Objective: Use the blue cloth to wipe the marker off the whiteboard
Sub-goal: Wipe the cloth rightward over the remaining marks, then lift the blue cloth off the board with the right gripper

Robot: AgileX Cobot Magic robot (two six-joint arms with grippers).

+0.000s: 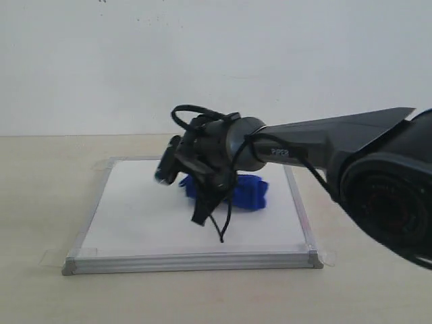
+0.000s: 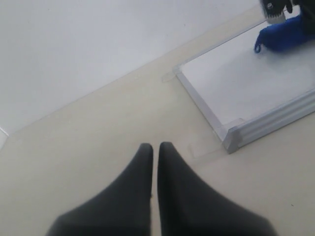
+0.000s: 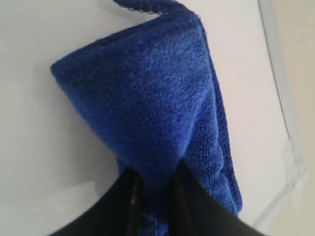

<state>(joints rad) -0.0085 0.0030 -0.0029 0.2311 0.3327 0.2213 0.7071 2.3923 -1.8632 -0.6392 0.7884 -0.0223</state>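
Between the jaws of the right claw [image 3: 151, 183] sits a fold of the blue cloth [image 3: 147, 98], clamped narrow on it, rest of the bundle fanning out ahead of the tips and seemingly lying on the whiteboard [image 1: 135, 219]. Board surface spreads under and to all sides of this claw, frame edge showing off to one side in the right wrist view. No red marker visible anywhere in any view; can't tell if it's gone or hidden under cloth and arm, so remaining work can't be judged.

Risks from here:
- grip is on a thin fold only, most of the cloth ahead of the tips; drag on the board could tug it out mid-stroke
- bulk of the cloth ahead of the tips, not beneath them, so pressing down may put bare tips on the board, scraping it while the cloth just skates
- black cable [image 1: 221, 226] dangles below the claw close to the board; could snag on the cloth or trail across the surface
- board held by tape tabs at the corners only; a hard sideways push could peel them and shift it

Left claw [image 2: 155, 150] is closed tip to tip, nothing in it, above the table [image 2: 74, 147], board corner ahead and to one side of it; well apart from the cloth, little risk of clashing
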